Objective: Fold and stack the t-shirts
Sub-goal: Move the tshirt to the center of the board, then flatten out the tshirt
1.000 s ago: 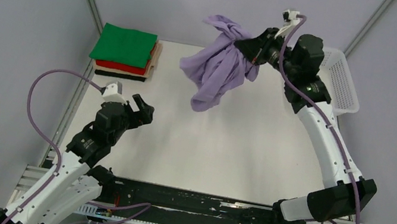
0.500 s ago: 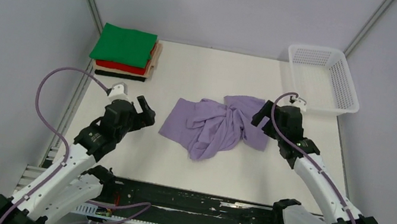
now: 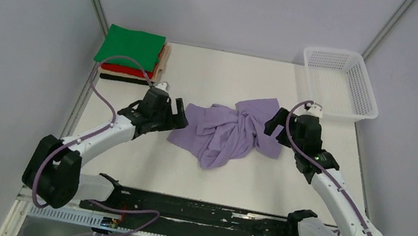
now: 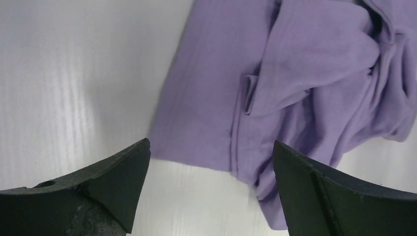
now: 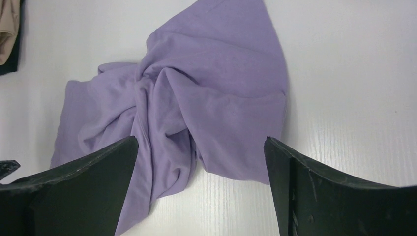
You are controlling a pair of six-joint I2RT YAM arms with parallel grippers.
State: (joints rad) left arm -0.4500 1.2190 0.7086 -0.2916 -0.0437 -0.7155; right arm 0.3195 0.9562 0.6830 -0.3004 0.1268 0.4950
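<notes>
While both arms reach low over the bench (image 3: 226, 73), each pincer stands wide open and holds nothing.

- Left arm: stretched forward and inward from its base, forearm nearly level. The left pincer (image 3: 181, 112) sits just beside the left edge of the lavender t-shirt (image 3: 223, 134).
- Right arm: rises from its base and bends forward, wrist tipped down. The right pincer (image 3: 276, 123) is at the shirt's right edge. The shirt lies crumpled on the bench between the two pincers. Cannot tell from above whether any finger touches cloth.

Views compared:
- Left wrist: a flat hem and a stitched seam of the shirt (image 4: 295, 73) run ahead of the left pincer (image 4: 210, 147), with bare bench to its left.
- Right wrist: folds gather into a twisted knot in the shirt (image 5: 211, 83) ahead of the right pincer (image 5: 200, 142).
- Only the top view shows the whole folded stack (image 3: 131, 47), green on red, well beyond the left pincer. It alone shows the white basket (image 3: 365, 86) beyond the right pincer.
</notes>
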